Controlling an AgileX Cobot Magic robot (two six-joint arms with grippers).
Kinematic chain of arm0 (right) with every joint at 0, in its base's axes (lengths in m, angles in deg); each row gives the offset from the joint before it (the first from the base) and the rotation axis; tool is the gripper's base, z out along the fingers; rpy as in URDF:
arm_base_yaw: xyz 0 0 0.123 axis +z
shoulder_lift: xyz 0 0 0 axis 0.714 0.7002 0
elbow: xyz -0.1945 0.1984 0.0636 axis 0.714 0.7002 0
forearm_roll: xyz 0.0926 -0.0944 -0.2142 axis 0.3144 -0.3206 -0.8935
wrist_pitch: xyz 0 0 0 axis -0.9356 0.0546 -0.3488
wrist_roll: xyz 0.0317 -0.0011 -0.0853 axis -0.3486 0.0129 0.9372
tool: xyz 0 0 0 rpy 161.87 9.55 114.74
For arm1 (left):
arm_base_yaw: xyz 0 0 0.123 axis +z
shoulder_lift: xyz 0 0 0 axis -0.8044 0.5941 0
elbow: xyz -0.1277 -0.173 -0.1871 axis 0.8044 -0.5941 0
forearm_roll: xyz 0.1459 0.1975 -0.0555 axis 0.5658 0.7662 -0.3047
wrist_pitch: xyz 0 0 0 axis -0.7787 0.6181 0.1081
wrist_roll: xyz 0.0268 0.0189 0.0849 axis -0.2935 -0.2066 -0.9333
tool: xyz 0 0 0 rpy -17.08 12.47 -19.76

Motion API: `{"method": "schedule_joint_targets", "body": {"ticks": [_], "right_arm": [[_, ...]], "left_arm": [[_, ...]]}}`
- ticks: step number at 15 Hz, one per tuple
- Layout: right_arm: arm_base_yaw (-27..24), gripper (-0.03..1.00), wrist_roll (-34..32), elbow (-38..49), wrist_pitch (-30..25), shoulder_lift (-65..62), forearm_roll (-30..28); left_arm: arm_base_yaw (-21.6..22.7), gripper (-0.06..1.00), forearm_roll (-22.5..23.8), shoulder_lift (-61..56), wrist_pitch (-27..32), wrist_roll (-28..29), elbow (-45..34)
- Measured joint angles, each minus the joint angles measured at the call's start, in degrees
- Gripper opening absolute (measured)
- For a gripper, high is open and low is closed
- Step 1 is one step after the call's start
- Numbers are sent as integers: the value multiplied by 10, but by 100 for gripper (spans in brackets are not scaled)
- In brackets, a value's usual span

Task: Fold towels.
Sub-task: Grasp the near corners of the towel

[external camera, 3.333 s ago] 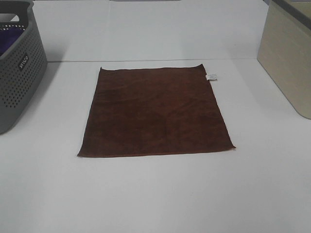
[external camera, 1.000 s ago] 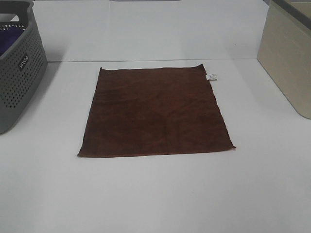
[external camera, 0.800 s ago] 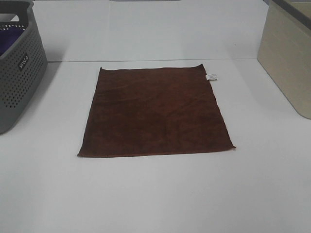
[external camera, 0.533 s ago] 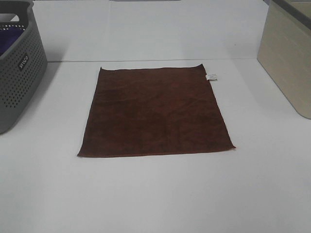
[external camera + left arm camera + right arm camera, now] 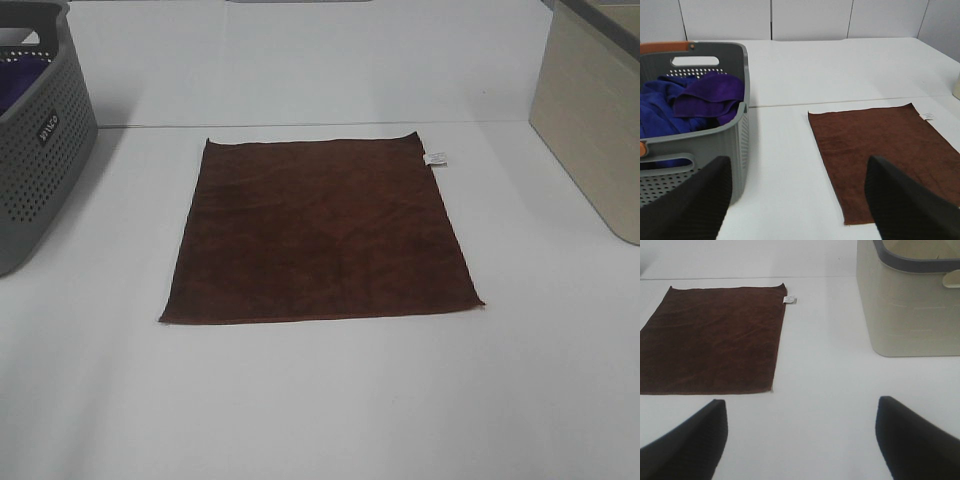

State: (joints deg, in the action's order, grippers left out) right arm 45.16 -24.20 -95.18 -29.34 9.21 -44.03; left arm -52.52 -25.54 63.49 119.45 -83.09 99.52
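Left gripper (image 5: 797,162): fingers spread wide, nothing between them, near basket (image 5: 40,150). Right gripper (image 5: 801,401): likewise spread wide and empty, on far side of towel (image 5: 320,235) from basket. Towel flat and unfolded on table (image 5: 320,400), right of basket and apart from it. White tag (image 5: 436,158) at rear corner away from basket. Purple and blue cloths (image 5: 690,100) inside basket. Beige bin (image 5: 595,130) well apart from basket, beyond towel.
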Motion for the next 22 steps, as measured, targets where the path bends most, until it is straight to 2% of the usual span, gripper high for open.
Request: {"method": "schedule_joint_targets", "body": {"ticks": [2,4,9,11,12,13,14,17,19,22], "right_arm": [[0,77,0,-3,63,69,20],[0,77,0,-15,96,127,38],[0,77,20,-70,132,378,56],[0,77,22,-101,133,470,71],[0,76,22,-112,133,494,77],[0,76,22,-131,134,536,89],[0,76,23,-172,136,615,107],[0,76,57,-225,127,724,148],[0,76,104,-262,92,790,195],[0,76,186,-319,42,884,268]], "left_arm": [[0,71,-44,76,-18,0,0],[0,71,-81,128,-24,0,0],[0,71,-198,349,-57,-2,0],[0,71,-268,451,-83,-33,0],[0,71,-284,472,-87,-44,1],[0,71,-320,517,-91,-73,9],[0,71,-396,608,-80,-160,47],[0,71,-493,717,-36,-276,113],[0,71,-538,794,-6,-332,151],[0,71,-575,894,55,-361,203]]}}
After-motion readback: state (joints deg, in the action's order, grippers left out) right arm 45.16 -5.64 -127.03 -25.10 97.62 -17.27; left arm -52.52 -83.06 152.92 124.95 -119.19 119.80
